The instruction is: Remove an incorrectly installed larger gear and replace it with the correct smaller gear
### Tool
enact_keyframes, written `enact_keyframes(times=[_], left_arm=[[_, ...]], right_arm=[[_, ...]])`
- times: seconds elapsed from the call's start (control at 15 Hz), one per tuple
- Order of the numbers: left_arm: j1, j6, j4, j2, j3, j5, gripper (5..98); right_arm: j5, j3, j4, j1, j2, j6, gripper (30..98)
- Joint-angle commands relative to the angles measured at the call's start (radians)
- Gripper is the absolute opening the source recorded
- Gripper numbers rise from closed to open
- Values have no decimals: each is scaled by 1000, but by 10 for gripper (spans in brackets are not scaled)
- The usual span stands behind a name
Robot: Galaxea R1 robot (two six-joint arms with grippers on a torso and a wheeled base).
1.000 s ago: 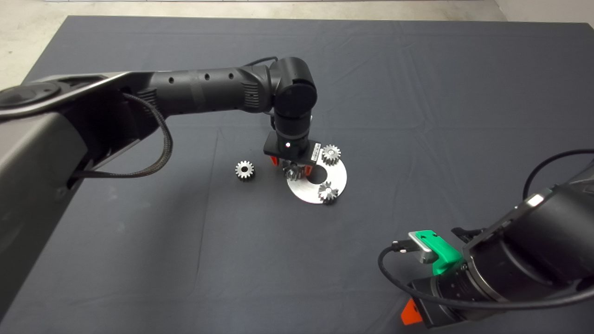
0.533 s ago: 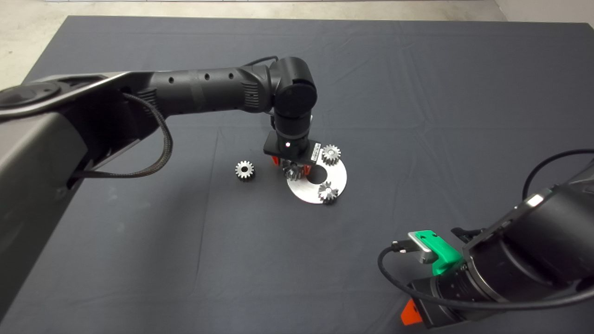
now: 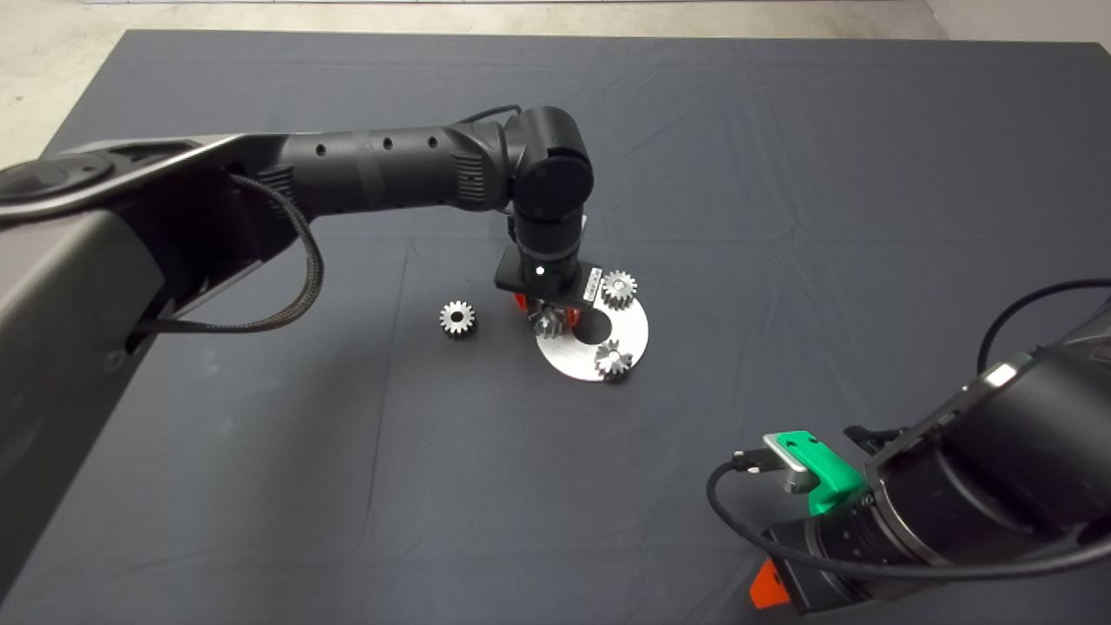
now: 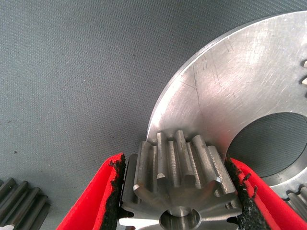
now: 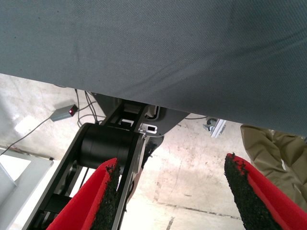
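Note:
My left gripper (image 3: 548,323) is shut on the larger gear (image 4: 180,167), a silver one with short straight teeth. Its black pads press on two opposite sides of the gear. The gear is held upright at the left rim of a round silver disc (image 3: 629,334) with a centre hole. The smaller gear (image 3: 457,319), with a dark centre hole, lies alone on the mat left of the disc, and its edge shows in the left wrist view (image 4: 17,206). Two more small gears (image 3: 618,287) (image 3: 613,358) stand on the disc's far and near rims. The right gripper (image 5: 170,191) is parked open at the lower right.
The dark mat (image 3: 781,217) stretches around the disc on all sides. The left arm (image 3: 391,169) reaches in above the mat's left half. The right wrist view shows the mat's edge, pale floor, cables and khaki cloth (image 5: 278,143) beyond it.
The left gripper's fingers have closed on the gear at the disc. The right arm and the other gears have stayed put.

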Motion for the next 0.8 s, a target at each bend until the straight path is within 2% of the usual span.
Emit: enact_keyframes(times=[0.0,0.33,0.53,0.73], left_arm=[[-15,7,6,2,0,17,509],[-15,5,3,2,0,17,509],[-13,4,3,2,0,17,496],[-12,7,3,2,-2,18,495]], right_arm=[[-124,6,31,19,-3,-4,584],[-124,6,31,19,-6,-6,584],[-124,-3,31,19,-11,-37,584],[-124,-13,31,19,-11,-40,584]])
